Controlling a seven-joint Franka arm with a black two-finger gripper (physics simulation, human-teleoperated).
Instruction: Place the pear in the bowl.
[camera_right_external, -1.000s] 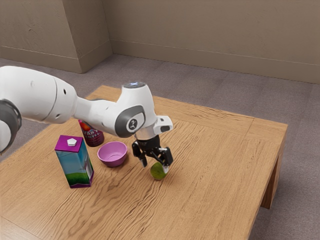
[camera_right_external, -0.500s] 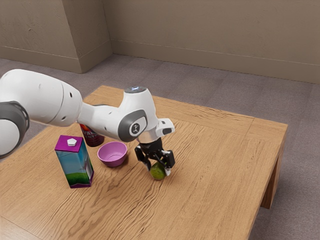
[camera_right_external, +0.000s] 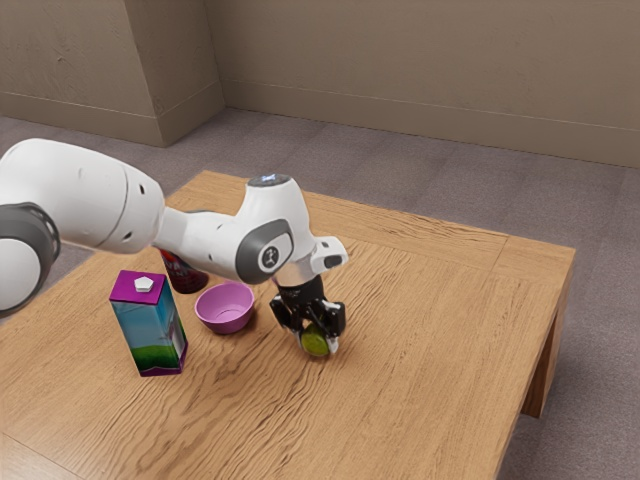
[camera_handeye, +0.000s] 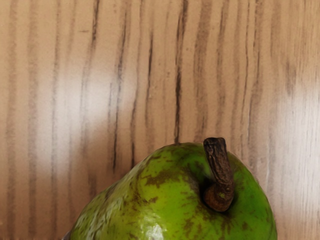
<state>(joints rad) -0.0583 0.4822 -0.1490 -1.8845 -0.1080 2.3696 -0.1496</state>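
Fingers of our black two-finger gripper (camera_right_external: 318, 345) had drawn closer together over the last half second; in the exterior view they pressed the mottled green pear (camera_right_external: 315, 341) from both sides, low at the brown wooden table (camera_right_external: 430, 330). Toward that view's left stood the round pink bowl (camera_right_external: 225, 308), still without the pear. In the wrist view, a brown woody stem (camera_handeye: 218, 172) topped the fruit. We judged lifting came next.
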